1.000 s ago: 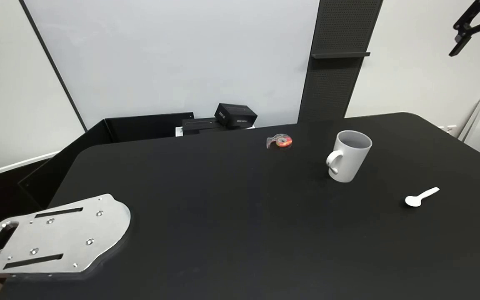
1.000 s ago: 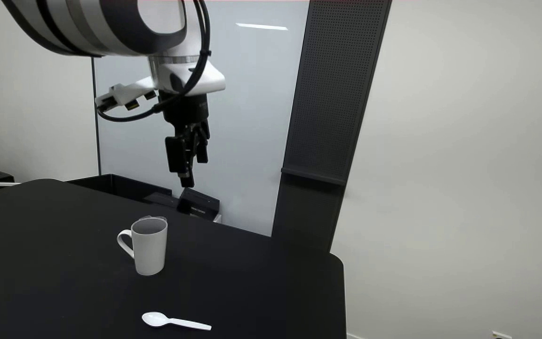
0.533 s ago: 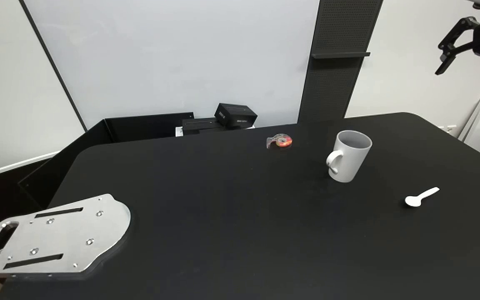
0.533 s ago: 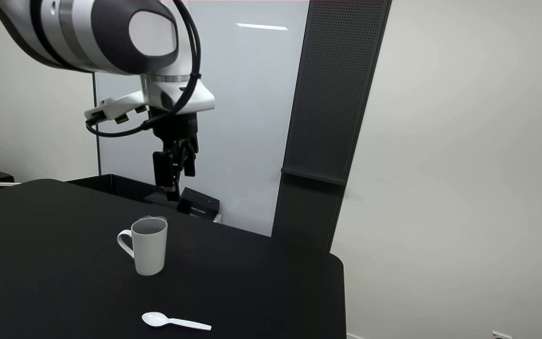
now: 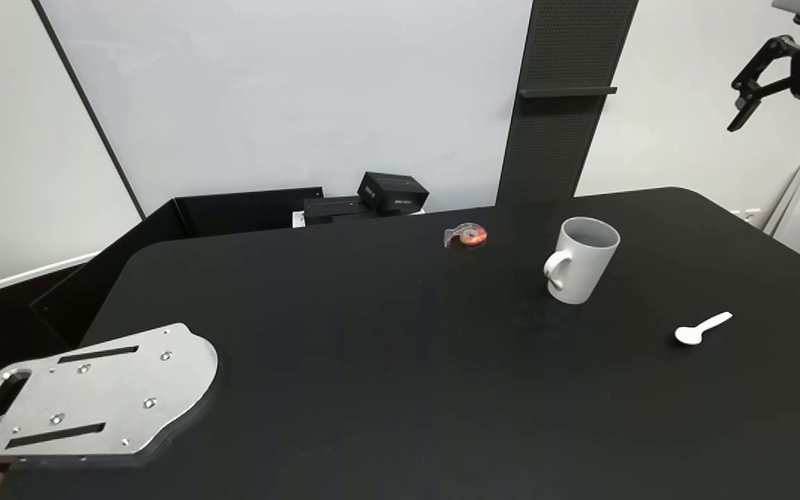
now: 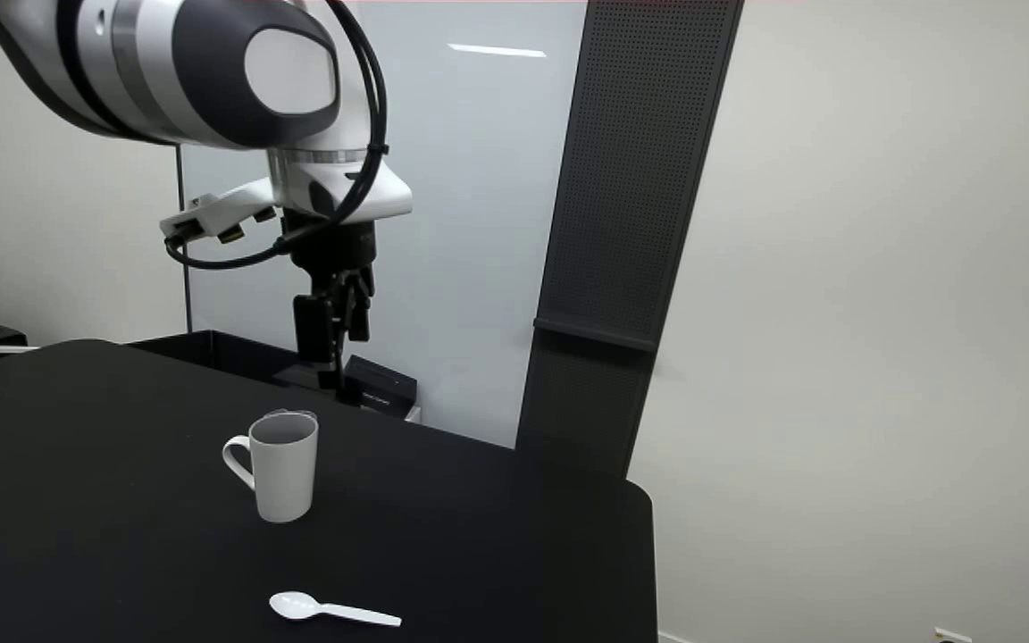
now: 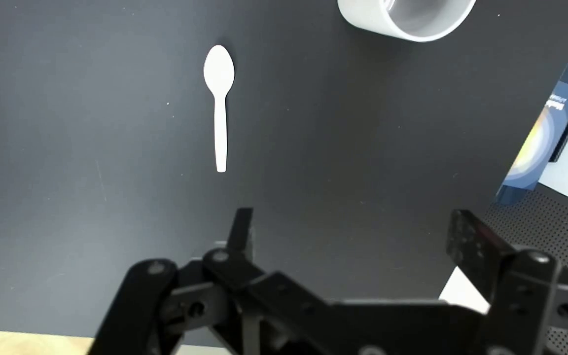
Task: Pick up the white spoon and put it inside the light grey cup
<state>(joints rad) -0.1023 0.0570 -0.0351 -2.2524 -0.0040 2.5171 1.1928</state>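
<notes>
The white spoon (image 5: 688, 335) lies flat on the black table in both exterior views (image 6: 296, 605). In the wrist view the spoon (image 7: 219, 74) points its bowl to the top, with its handle end above the left finger. The light grey cup (image 5: 584, 274) stands upright beside the spoon and apart from it, also in an exterior view (image 6: 287, 482). In the wrist view only part of the cup (image 7: 368, 17) shows at the top edge. My gripper (image 7: 353, 212) is open and empty, high above the table; it also shows in both exterior views (image 5: 771, 150) (image 6: 343, 362).
A red tape dispenser (image 5: 471, 236) lies near the table's far edge. A silver metal plate (image 5: 129, 389) lies at the table's left end in that view. Black boxes (image 5: 393, 193) sit in a black tray beyond the edge. The table edge and a blue printed item (image 7: 543, 138) show in the wrist view.
My arm and open gripper have come down and shifted a little to the left in both exterior views, mostly in the first half second. The spoon and cup have not moved.
</notes>
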